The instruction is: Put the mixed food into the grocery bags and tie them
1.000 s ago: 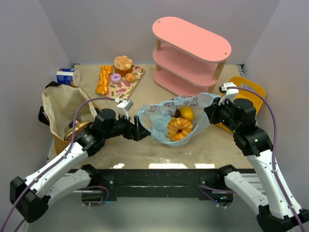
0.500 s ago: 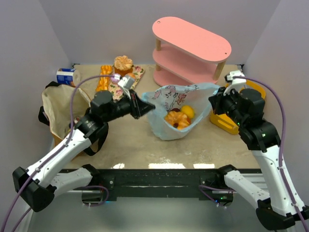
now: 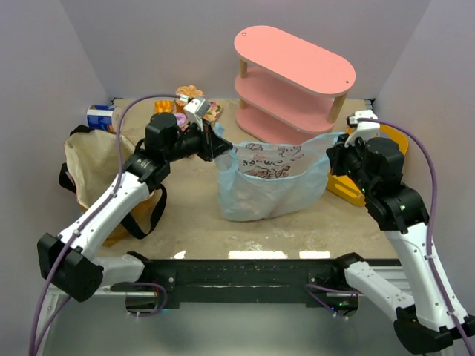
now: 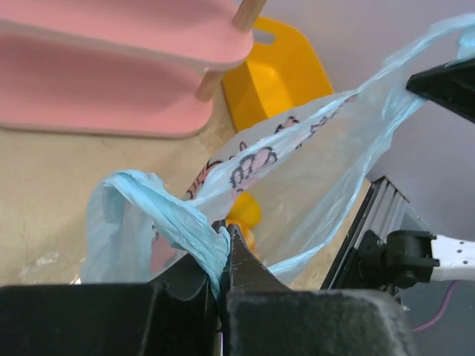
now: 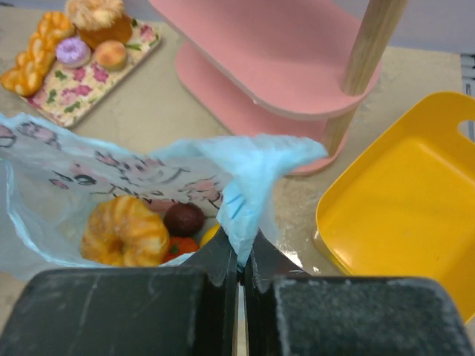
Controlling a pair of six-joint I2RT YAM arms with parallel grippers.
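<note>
We see a tan canvas tote (image 3: 89, 159) at the left of the bench (image 3: 194, 222). Our left tool (image 3: 221, 146) is closed on one handle of the thin translucent light-blue plastic bag (image 3: 271, 185), which hangs stretched across to our right tool (image 3: 332, 153), closed on the other. A golden glazed ring doughnut (image 5: 124, 231) lies inside.

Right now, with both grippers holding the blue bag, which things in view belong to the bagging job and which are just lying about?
Job: blue plastic bag, held by left gripper and right gripper; glazed doughnut and dark round fruit inside it; canvas tote.
Lying about: pink shelf, yellow basket, floral pastry tray, blue-and-white can.
</note>
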